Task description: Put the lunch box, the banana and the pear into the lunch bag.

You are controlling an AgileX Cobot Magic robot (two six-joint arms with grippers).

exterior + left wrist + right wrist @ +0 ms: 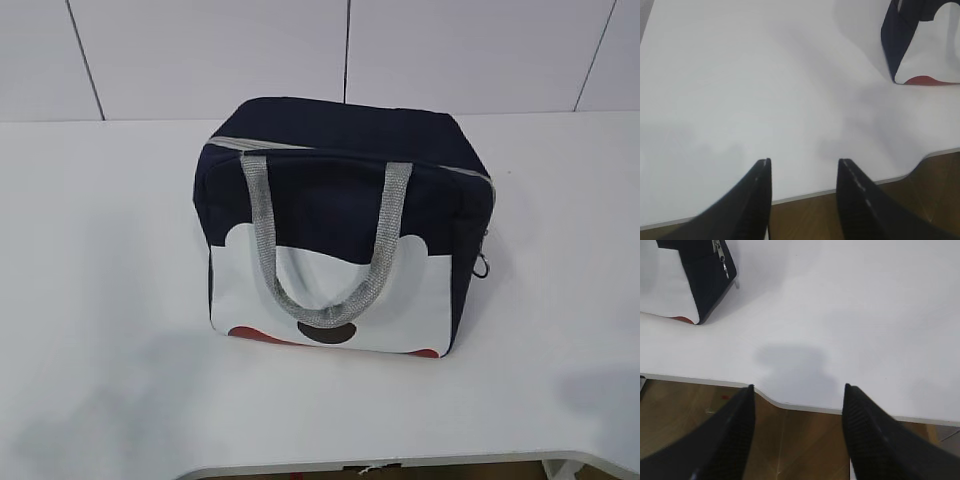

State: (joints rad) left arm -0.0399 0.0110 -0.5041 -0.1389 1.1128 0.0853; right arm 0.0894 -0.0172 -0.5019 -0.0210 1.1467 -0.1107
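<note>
Centrally placed: lunch bag (340, 225), navy, upright on white surface (100, 300), grey handles (325, 245) draped over front panel. Left claw (802, 167) and right claw (797, 390): jaws apart, empty, near surface edge.

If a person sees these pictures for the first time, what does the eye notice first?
First the navy lunch bag, standing alone mid-table with its white front panel toward the camera and grey handles hanging over it. Then each wrist view shows two dark fingers apart, holding nothing, over the table's near edge.
</note>
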